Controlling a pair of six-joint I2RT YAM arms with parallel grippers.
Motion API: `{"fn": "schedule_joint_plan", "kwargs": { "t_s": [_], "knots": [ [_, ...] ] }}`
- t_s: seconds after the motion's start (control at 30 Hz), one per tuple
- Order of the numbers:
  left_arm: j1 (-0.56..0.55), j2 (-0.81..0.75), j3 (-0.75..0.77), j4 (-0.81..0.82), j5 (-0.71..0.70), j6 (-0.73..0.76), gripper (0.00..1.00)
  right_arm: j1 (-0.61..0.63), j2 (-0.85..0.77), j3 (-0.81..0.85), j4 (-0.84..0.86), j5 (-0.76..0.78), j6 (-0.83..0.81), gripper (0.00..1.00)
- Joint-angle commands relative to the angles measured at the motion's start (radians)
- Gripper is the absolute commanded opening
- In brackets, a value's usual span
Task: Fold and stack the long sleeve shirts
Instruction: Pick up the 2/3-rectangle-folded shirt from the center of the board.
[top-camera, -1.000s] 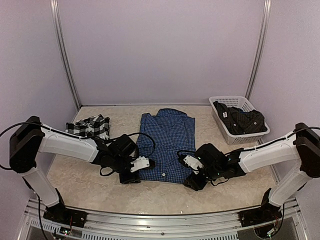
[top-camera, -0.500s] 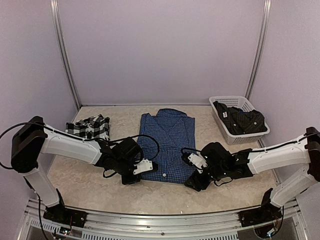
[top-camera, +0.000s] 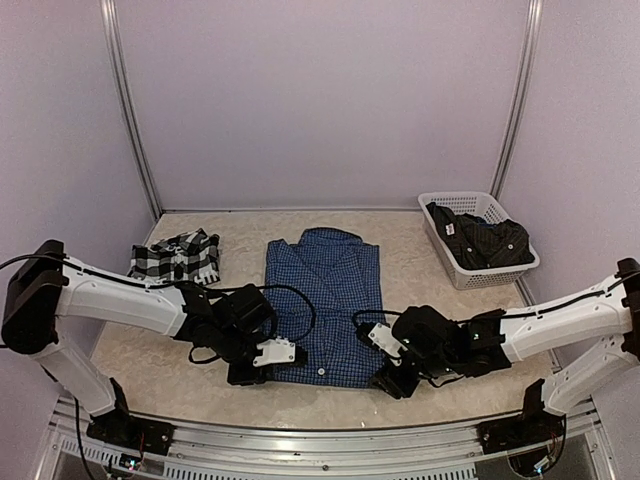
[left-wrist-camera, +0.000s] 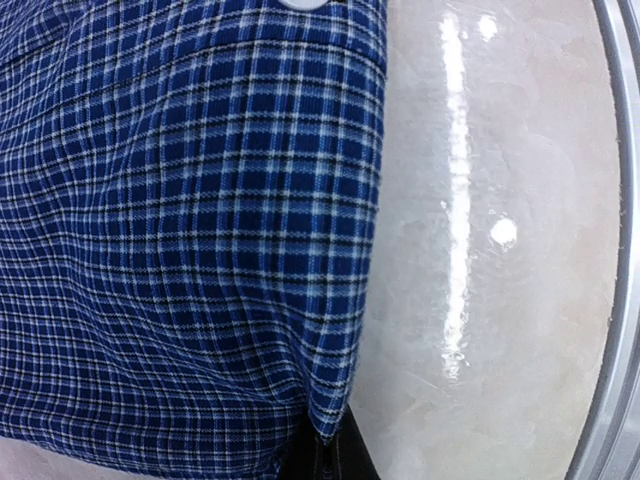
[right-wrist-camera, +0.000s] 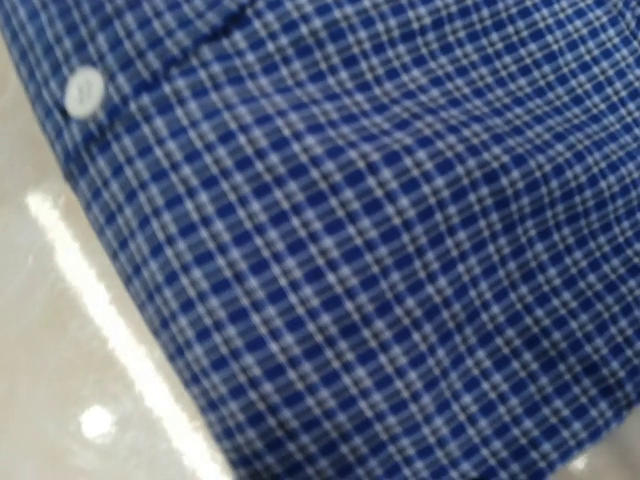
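While the pale surface (top-camera: 140, 350) carries the blue checked shirt (top-camera: 325, 290) flat between both hands, collar away from them and no sleeves showing, the job looks about midway. That shirt seems to need its final fold, and nothing is stacked on the plaid shirt (top-camera: 178, 255), a compact bundle beyond the left hand (top-camera: 262, 372). The left hand is clenched on the blue hem corner; the right hand (top-camera: 393, 380) sits at the opposite corner, grip impossible to tell.
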Motion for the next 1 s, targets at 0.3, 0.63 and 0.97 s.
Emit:
{"fn": "schedule_joint_plan", "kwargs": {
  "t_s": [0.3, 0.63, 0.97],
  "knots": [
    [-0.012, -0.055, -0.024, -0.039, 0.043, 0.029, 0.0, 0.128, 0.075, 0.055, -0.067, 0.105, -0.049, 0.53],
    [-0.011, -0.045, -0.024, -0.041, 0.054, 0.028, 0.0, 0.127, 0.196, 0.114, -0.096, 0.137, -0.062, 0.45],
    [-0.008, -0.097, -0.056, -0.035, 0.084, 0.036, 0.0, 0.126, 0.23, 0.112, -0.121, 0.066, -0.046, 0.17]
  ]
}}
